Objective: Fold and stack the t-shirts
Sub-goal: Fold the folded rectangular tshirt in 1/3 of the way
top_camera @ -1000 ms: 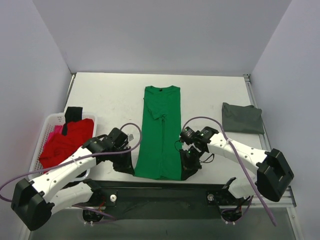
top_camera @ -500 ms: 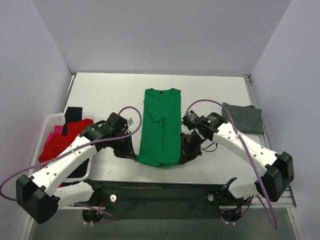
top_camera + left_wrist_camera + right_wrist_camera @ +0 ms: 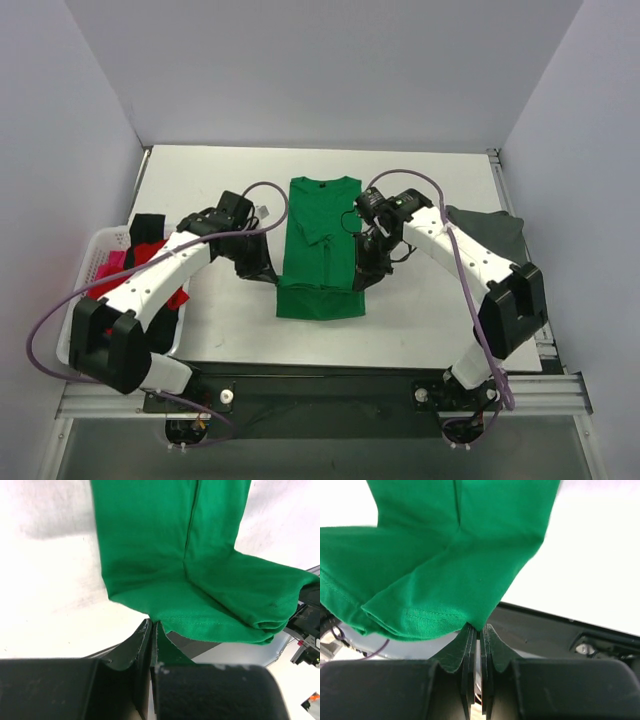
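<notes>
A bright green t-shirt (image 3: 318,225) lies lengthwise in the middle of the table, collar at the far end, its near part doubled over into a fold (image 3: 320,305). My left gripper (image 3: 263,272) is shut on the hem's left corner and holds it above the cloth. My right gripper (image 3: 362,276) is shut on the right corner. The left wrist view has the green t-shirt (image 3: 200,580) hanging from the closed left gripper (image 3: 151,625). From the right wrist the green t-shirt (image 3: 455,555) hangs from the closed right gripper (image 3: 479,629). A folded dark grey t-shirt (image 3: 492,235) rests at the right.
A white lattice basket (image 3: 85,290) stands at the left edge, holding a red t-shirt (image 3: 140,260), a pink one (image 3: 112,262) and a black one (image 3: 146,226). The black frame rail (image 3: 320,375) runs along the near edge.
Both grippers have moved away from the near edge toward the far side, carrying the green shirt's hem. The shirt's near part is now doubled over and its outline is shorter.
</notes>
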`<state>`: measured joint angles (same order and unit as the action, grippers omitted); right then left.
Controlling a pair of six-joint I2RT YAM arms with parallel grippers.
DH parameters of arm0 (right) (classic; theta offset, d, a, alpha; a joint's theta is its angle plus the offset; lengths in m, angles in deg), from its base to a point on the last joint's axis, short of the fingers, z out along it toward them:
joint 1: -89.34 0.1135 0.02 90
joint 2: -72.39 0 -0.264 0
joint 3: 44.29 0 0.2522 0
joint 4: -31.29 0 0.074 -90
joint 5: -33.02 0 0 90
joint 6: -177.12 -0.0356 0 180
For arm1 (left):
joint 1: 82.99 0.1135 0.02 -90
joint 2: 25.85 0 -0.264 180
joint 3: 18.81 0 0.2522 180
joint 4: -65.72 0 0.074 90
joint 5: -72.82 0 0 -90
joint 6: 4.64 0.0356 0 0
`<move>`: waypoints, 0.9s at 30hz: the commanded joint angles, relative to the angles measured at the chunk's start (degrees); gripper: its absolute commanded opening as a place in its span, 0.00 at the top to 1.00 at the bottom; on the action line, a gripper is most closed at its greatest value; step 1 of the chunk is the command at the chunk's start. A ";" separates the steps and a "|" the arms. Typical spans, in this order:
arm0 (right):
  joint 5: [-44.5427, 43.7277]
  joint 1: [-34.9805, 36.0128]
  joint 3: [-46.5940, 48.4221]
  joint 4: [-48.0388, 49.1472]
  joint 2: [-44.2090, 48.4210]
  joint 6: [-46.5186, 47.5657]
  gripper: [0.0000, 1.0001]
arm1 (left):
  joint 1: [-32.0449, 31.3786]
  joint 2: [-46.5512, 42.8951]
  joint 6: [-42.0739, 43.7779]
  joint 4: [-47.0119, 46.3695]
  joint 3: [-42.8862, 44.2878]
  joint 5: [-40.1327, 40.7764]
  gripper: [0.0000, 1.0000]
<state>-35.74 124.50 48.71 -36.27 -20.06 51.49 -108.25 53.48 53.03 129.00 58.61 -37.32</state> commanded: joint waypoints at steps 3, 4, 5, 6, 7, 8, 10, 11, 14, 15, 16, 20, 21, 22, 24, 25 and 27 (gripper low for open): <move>-1.81 -3.51 6.00 -2.89 -4.84 4.08 1.00 | 1.52 8.20 4.12 -5.66 7.44 -2.97 1.00; -1.98 -4.04 6.71 -2.89 -6.16 4.52 1.00 | 1.61 10.56 4.82 -5.49 9.71 -2.28 1.00; -1.99 -4.57 7.32 -2.89 -6.95 5.13 1.00 | 1.70 11.71 5.00 -5.22 10.77 -1.92 1.00; -2.07 -5.62 8.55 -2.80 -7.66 5.40 1.00 | 1.88 12.86 5.26 -5.05 12.00 -1.75 1.00; -2.68 -6.06 9.17 -2.80 -9.06 5.75 1.00 | 2.05 14.87 5.35 -4.87 13.06 -1.31 1.00; -2.95 -6.33 9.87 -2.80 -9.94 6.10 1.00 | 2.23 15.85 5.35 -4.87 14.81 -1.30 1.00; -3.30 -7.64 12.24 -2.80 -12.48 7.25 1.00 | 2.84 18.74 5.09 -5.57 16.14 -1.91 1.00; -3.22 -8.08 13.21 -2.71 -13.45 7.68 1.00 | 3.10 19.71 4.92 -5.92 17.54 -2.18 1.00; -3.39 -9.58 17.25 -2.89 -17.50 9.09 1.00 | 3.90 23.41 4.30 -6.63 19.65 -2.80 1.00; -3.31 -10.02 18.22 -2.80 -18.55 9.70 1.00 | 4.07 24.28 4.13 -7.24 20.71 -2.80 1.00; -3.39 -10.46 20.23 -2.80 -20.56 9.97 1.00 | 4.68 25.86 3.52 -7.50 21.15 -3.32 1.00; -3.22 -12.48 24.63 -2.89 -25.67 11.03 1.00 | 6.09 29.73 2.02 -10.92 22.56 -6.22 1.00; -3.30 -13.18 25.34 -2.80 -27.51 11.12 1.00 | 6.36 31.66 1.75 -11.80 23.52 -7.27 1.00; -3.13 -13.53 25.96 -2.80 -28.40 11.38 1.00 | 6.53 32.55 1.84 -11.72 24.40 -7.54 1.00; -2.52 -14.50 27.63 -2.89 -30.07 11.73 1.00 | 7.06 34.22 2.19 -11.20 25.81 -7.37 1.00; -2.34 -14.76 28.07 -2.80 -31.47 11.99 1.00 | 7.32 35.44 2.45 -11.11 27.03 -7.11 1.00; -2.16 -15.46 29.56 -2.89 -33.58 12.87 1.00 | 8.03 36.85 2.37 -11.02 27.92 -6.58 1.00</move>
<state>-38.04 110.01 75.07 -36.25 -51.92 62.26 -101.28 89.34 55.56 120.38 82.54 -42.59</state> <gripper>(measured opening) 0.045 0.099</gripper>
